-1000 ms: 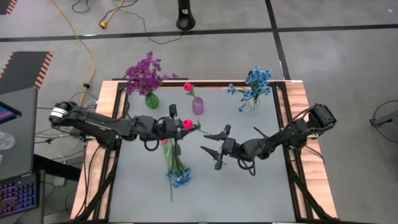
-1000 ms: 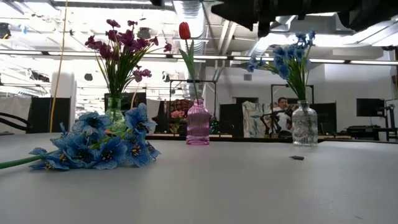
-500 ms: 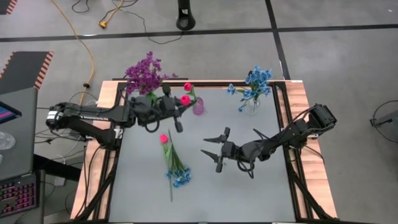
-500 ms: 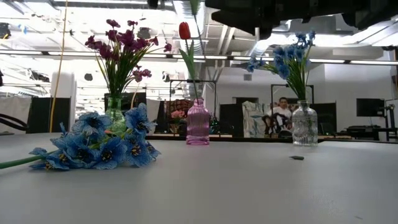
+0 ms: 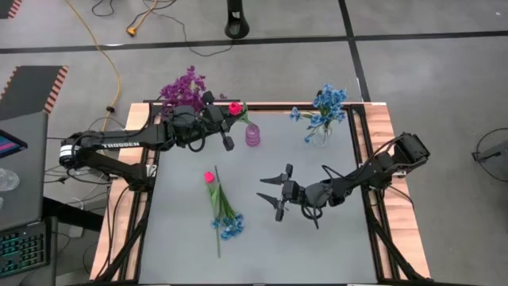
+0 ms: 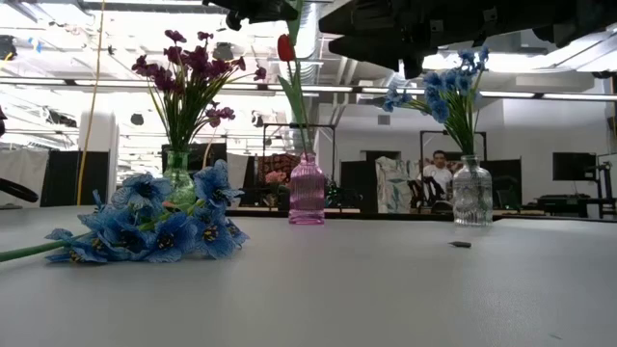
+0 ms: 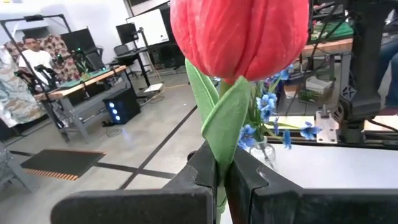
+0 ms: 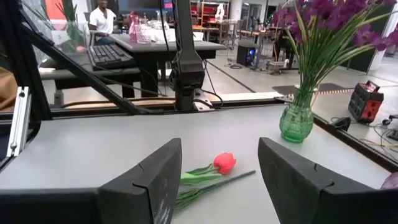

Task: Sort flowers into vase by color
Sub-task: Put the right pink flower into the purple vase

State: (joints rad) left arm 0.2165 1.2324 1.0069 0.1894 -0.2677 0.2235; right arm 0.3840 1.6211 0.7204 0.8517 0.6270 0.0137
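My left gripper [image 5: 225, 117] is at the far side of the table, just left of the pink vase [image 5: 252, 135]. It is shut on a red tulip [image 7: 239, 37]. The low view shows another red tulip [image 6: 286, 46] standing in the pink vase [image 6: 307, 190]. A third tulip [image 5: 209, 176] and a blue sprig [image 5: 230, 226] lie flat on the table near the middle left. My right gripper [image 5: 274, 195] hovers open at mid-table with nothing between its fingers, and it faces the lying tulip [image 8: 224, 163]. My left gripper pinches the tulip's stem and leaf just below the bud [image 7: 219, 155] between its two fingers. The fingers lie level and come from the table's left. The bud stands upright above them, clear of the table. The fingers hide the stem below.
A green vase [image 8: 296, 118] of purple flowers [image 5: 184, 86] stands at the far left, partly under my left arm. A clear vase [image 5: 321, 135] with blue flowers [image 5: 325, 103] stands at the far right. A small dark bit [image 6: 461, 244] lies on the table. People sit in the room behind.
My left gripper has carried the red tulip from the middle of the table toward the far edge, rising a little, and is now beside the pink vase. The tulip has stayed upright in the hold. The flowers on the table have not moved.
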